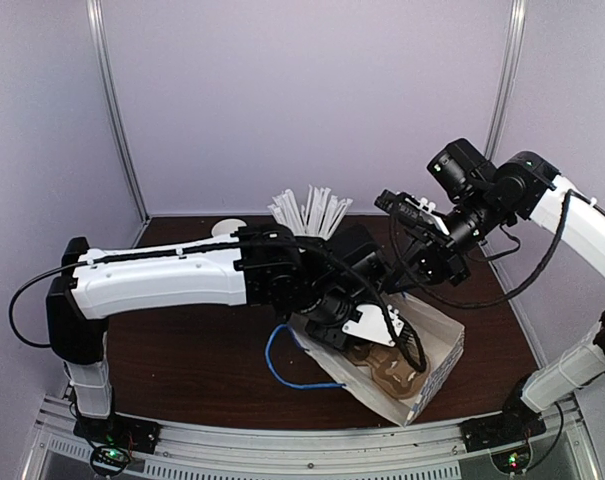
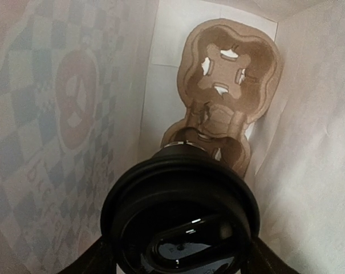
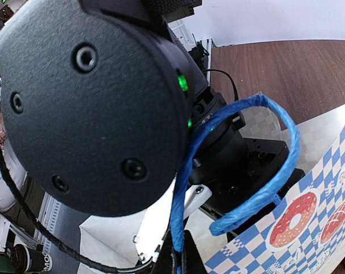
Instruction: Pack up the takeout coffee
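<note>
The takeout coffee [image 2: 181,217] shows its black lid from above in the left wrist view, inside the paper bag [image 2: 52,114]. My left gripper [image 2: 181,260] is shut on it, one dark finger at each side of the lid. Below the cup lies a brown cardboard cup carrier [image 2: 226,74] on the bag's floor. In the top view my left arm [image 1: 357,310] reaches into the bag [image 1: 437,345] and hides the cup. My right gripper [image 3: 181,262] is shut on the bag's blue rope handle [image 3: 189,188], holding that side of the bag up.
A white cup of straws [image 1: 307,210] stands at the back behind the left arm. The bag's other blue handle [image 1: 277,365] hangs loose over the brown table [image 1: 182,350]. The left arm's wrist housing [image 3: 92,103] fills most of the right wrist view.
</note>
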Controlling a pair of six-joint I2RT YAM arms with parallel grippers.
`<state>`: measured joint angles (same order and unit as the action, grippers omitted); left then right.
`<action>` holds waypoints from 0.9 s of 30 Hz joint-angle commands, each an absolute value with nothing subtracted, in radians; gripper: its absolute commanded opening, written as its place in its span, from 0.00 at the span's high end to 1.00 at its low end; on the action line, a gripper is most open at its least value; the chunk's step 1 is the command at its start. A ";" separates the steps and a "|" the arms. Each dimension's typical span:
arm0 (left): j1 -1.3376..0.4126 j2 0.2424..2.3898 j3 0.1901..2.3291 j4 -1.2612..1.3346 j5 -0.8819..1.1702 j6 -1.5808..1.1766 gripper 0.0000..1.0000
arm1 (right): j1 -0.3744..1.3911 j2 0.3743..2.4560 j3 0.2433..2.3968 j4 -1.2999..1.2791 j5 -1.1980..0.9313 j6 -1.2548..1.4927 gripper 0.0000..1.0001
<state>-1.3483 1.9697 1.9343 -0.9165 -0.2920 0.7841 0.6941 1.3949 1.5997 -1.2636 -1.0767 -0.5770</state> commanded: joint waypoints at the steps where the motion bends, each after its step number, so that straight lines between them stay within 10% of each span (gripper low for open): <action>1: -1.358 1.994 1.906 -0.891 -0.281 0.792 0.64 | 0.689 1.412 1.614 -1.291 -1.117 -0.608 1.00; 27: -1.358 2.037 1.858 -0.796 -0.407 0.735 0.66 | 0.748 1.460 1.692 -1.450 -1.086 -0.757 1.00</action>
